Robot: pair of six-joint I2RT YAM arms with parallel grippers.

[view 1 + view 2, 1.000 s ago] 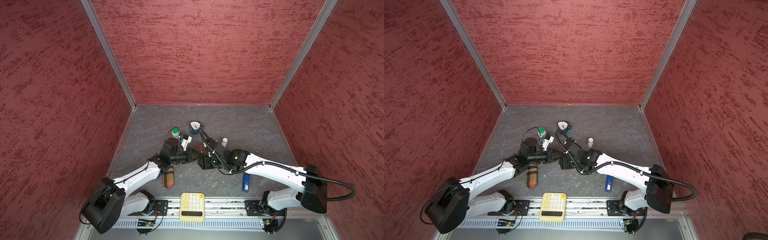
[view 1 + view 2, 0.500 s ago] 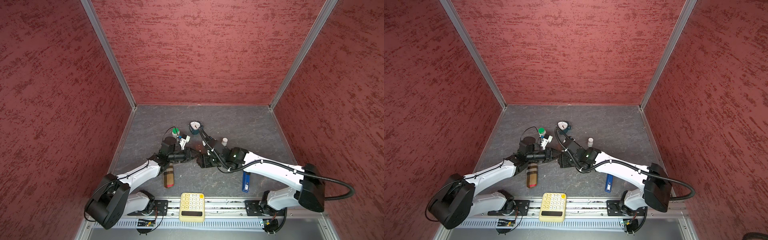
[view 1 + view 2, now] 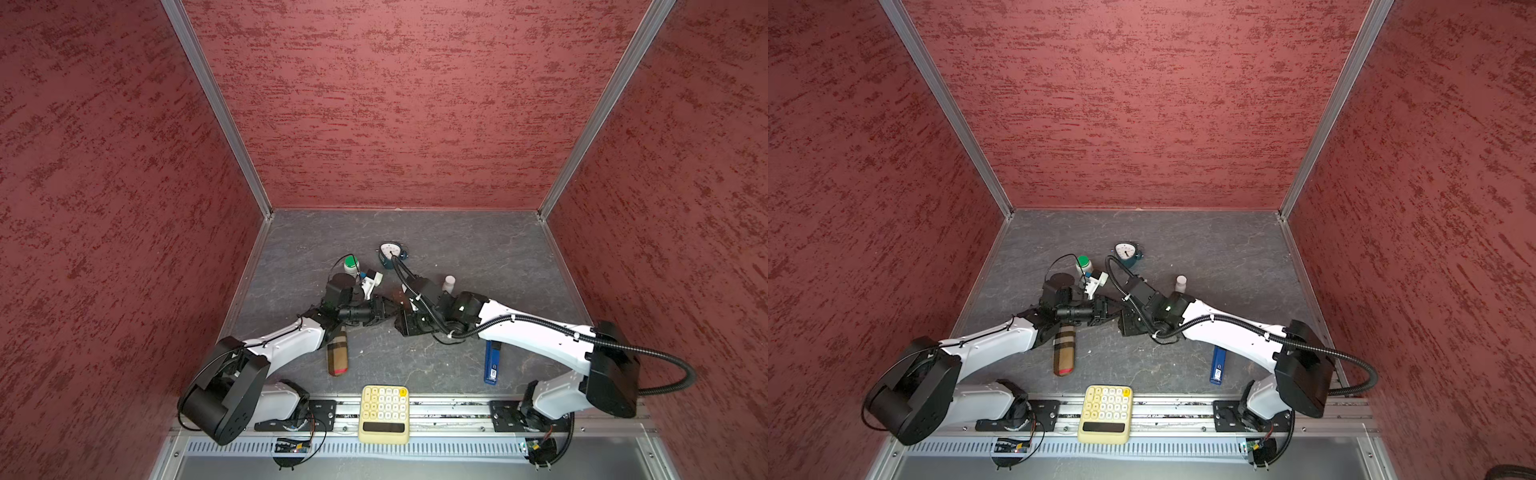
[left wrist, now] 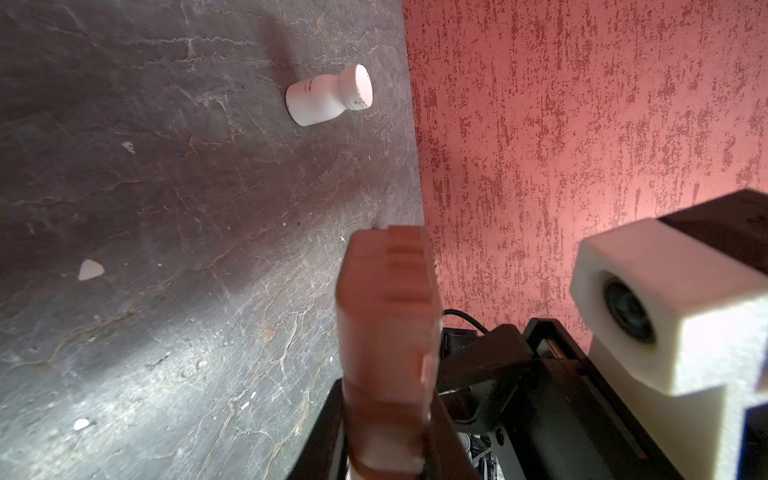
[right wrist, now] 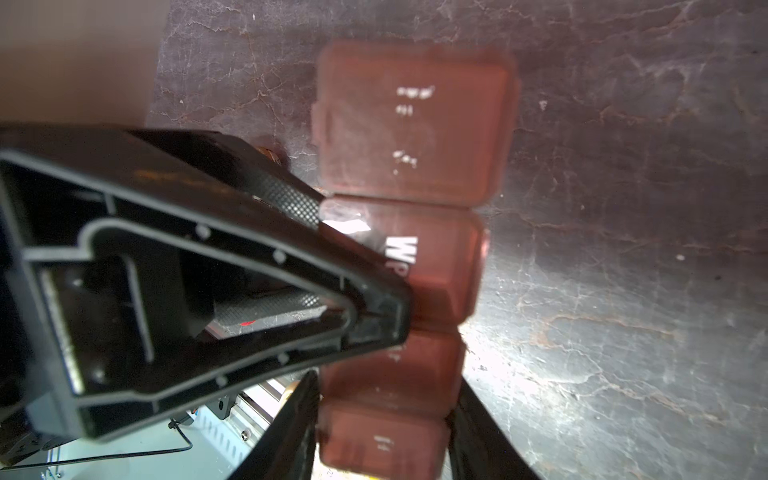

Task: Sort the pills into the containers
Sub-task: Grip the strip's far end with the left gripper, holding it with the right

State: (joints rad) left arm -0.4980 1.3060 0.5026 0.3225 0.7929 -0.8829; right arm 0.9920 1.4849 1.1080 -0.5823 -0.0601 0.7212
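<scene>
Right wrist: right gripper (image 5: 388,378) flanks containers' (image 5: 407,124) edges.

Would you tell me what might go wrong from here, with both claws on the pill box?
The left claw pinches the pill-box strip flat while the right claw grips its edges; opposed pulls may snap it apart or drop it. The small white bottle stands close beside the right arm; a swing could topple it.
</scene>
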